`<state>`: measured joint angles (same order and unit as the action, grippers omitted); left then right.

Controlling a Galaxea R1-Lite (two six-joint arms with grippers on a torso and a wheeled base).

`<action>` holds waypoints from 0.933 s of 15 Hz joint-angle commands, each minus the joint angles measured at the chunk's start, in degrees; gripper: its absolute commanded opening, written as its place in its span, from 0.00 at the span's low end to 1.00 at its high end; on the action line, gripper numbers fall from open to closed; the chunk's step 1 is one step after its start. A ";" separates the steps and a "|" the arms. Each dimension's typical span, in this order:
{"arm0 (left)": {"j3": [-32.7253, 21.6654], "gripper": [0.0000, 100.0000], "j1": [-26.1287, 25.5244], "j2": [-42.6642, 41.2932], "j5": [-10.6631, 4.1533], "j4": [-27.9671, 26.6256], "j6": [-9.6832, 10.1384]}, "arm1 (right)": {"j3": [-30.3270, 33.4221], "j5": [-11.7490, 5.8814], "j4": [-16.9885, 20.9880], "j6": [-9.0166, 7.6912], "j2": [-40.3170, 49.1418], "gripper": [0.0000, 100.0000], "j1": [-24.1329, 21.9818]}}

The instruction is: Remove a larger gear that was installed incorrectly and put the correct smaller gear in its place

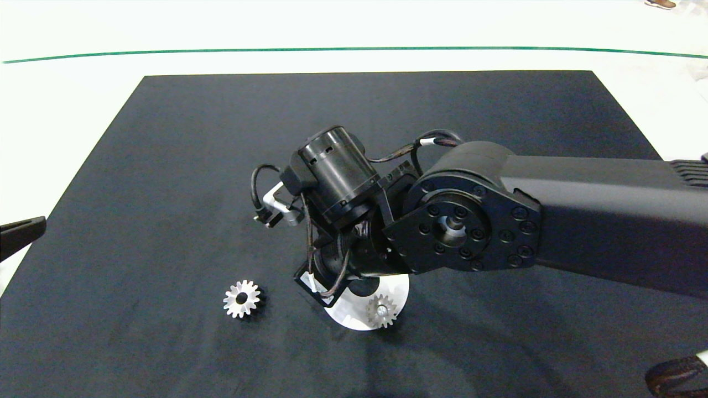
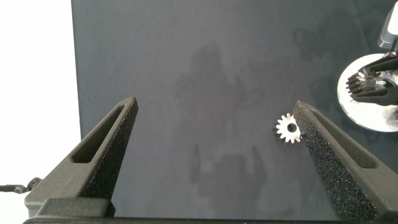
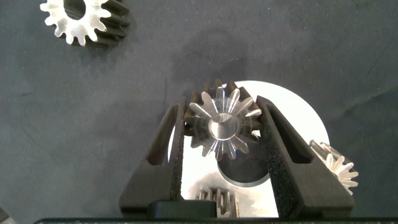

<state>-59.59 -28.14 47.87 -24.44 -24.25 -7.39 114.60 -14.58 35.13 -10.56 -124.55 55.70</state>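
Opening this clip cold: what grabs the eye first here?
The right arm dominates the head view, reaching from the right over the black mat to a white round base. Its wrist view shows the right gripper closed around a silver gear over that base. Another silver gear lies alone on the mat beside it; the left gripper waits open at the mat's left edge.
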 commanded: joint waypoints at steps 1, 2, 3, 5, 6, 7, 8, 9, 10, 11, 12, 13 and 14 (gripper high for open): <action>0.17 1.00 0.01 0.03 -0.08 -0.10 -0.43 | -0.01 -0.10 0.20 -0.08 -0.08 0.25 0.20; 0.35 1.00 0.01 0.12 -0.08 -0.10 -0.43 | -0.01 -0.10 0.20 -0.17 -0.08 0.25 0.20; 0.35 1.00 0.01 0.12 -0.08 -0.10 -0.43 | -0.01 -0.10 0.20 -0.17 -0.08 0.25 0.20; 0.35 1.00 0.01 0.12 -0.08 -0.10 -0.43 | -0.01 -0.10 0.20 -0.25 -0.08 0.25 0.20; 0.35 1.00 0.01 0.12 -0.08 -0.19 -0.52 | -0.01 -0.19 0.20 -0.34 -0.08 0.25 0.29; 0.35 1.00 0.01 0.12 -0.08 -0.10 -0.61 | -0.01 -0.19 0.20 -0.34 -0.08 0.25 0.29; 0.35 1.00 0.01 0.03 -0.08 -0.10 -0.70 | -0.01 -0.80 0.20 -0.34 -0.08 0.25 0.29; 0.35 1.00 0.01 0.12 -0.08 -0.10 -0.70 | -0.01 -1.59 0.20 -0.34 -0.17 0.25 0.29; 0.35 1.00 0.01 0.12 -0.08 -0.10 -0.70 | -0.01 -1.59 0.20 -0.34 -0.17 0.25 0.38; 0.35 1.00 0.01 0.12 -0.08 -0.10 -0.70 | -0.17 -1.59 0.20 -0.43 -0.17 0.25 0.46; 0.35 1.00 0.01 0.12 -0.08 -0.10 -0.70 | -0.26 -1.59 0.20 -0.43 -0.17 0.25 0.55; 0.35 1.00 0.01 0.12 -0.08 -0.10 -0.70 | -0.43 -1.59 0.20 -0.43 -0.17 0.25 0.55; 0.35 1.00 0.01 0.12 0.01 -0.19 -0.70 | -0.79 -1.59 0.20 -0.43 -0.17 0.25 0.64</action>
<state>-59.23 -28.14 47.90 -24.28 -24.22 -8.02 114.08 -16.12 35.15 -10.91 -124.61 56.26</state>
